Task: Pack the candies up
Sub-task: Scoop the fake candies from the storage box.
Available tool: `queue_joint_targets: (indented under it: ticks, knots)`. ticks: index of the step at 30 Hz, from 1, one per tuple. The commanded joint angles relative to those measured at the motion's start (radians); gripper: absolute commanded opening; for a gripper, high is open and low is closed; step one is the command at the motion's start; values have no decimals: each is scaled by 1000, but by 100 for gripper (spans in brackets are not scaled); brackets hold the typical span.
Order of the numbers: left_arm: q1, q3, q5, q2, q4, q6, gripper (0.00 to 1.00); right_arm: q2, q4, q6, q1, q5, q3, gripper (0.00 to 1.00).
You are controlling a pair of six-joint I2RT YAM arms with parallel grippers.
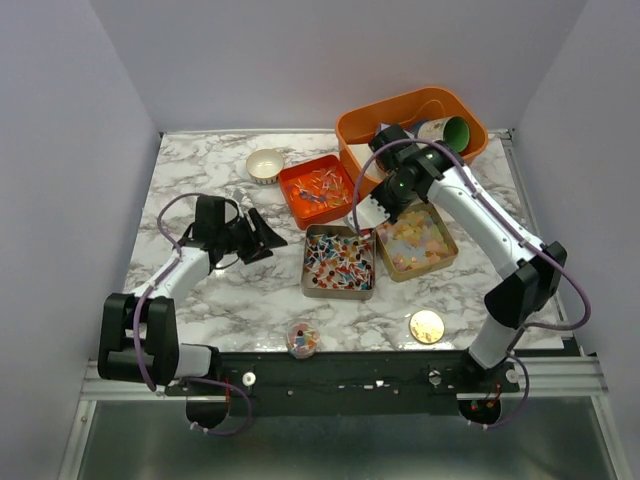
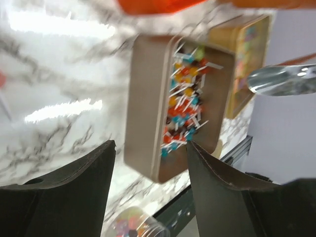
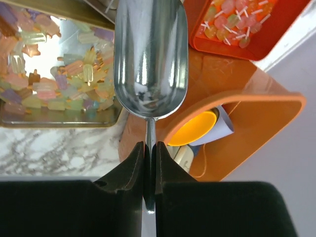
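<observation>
Candies lie mid-table in three open containers: stick sweets in the brown tin, pastel gummies in the gold tin, and more in the red tray. The right gripper is clenched on the handle of a metal scoop, above the gold tin's edge. The left gripper is released and empty, beside the brown tin. The pieces are probably light, loose and quick to scatter, so scooping suits them better than pinching. The tins sit just beside each other and the orange bin crowds the right arm. Bare marble table lies to the left.
</observation>
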Motion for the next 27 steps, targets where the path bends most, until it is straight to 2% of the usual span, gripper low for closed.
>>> queue_joint_targets:
  ticks: [1, 5, 12, 22, 27]
  knots:
    - [-78, -63, -93, -46, 11, 7, 67, 39, -117, -174, 91, 184, 14, 1]
    - [-149, -54, -126, -26, 26, 17, 67, 33, -85, -205, 152, 271, -87, 1]
    - [-172, -80, -111, 58, 78, -55, 67, 25, -2, -236, 209, 381, -201, 1]
    - [-179, -109, -107, 51, 132, -84, 68, 108, 111, -144, 301, 523, -256, 1]
    - [-196, -93, -102, 67, 163, -90, 68, 111, 105, -137, 313, 566, -301, 1]
